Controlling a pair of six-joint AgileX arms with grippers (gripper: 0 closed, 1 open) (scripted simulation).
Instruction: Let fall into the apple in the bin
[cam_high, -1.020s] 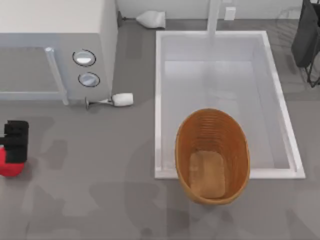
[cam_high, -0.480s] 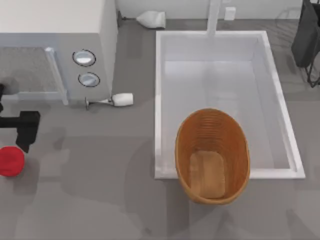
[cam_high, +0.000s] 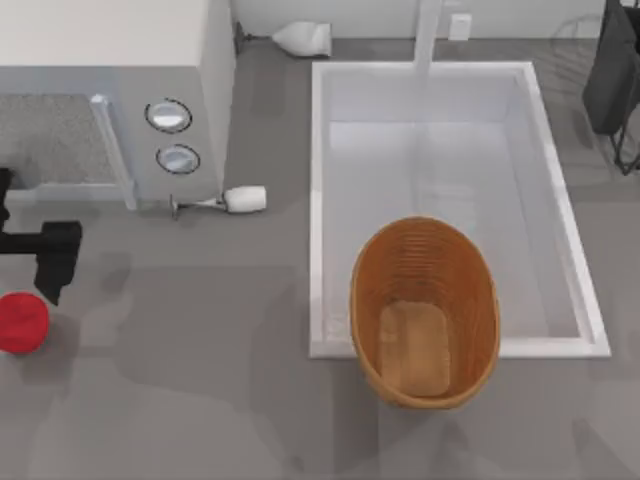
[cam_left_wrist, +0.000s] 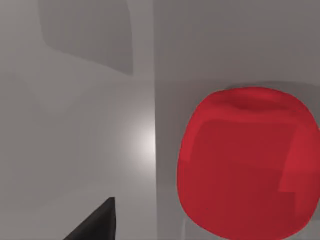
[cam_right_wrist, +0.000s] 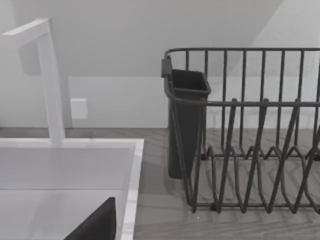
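Left gripper (cam_high: 52, 262): matte black, blocky, square-edged (no markings or cables discernible). Left wrist view: one black wedge-shaped finger (cam_left_wrist: 95, 225), plain, flat-sided.

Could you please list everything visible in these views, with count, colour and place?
apple: one, bright red, on the counter at the far left edge.
bin: one, orange-brown wicker, at the sink's near rim, empty.
sink: one, white, right of centre.
faucet: one, white, behind the sink.
microwave: one, pale grey, top left.
wine glasses: two, clear, lying by the microwave.
dish rack: one, dark wire, far right.
left hand: one, black, beside and just behind the apple, apart from it.
right gripper: one fingertip, black, at the bottom of the right wrist view.
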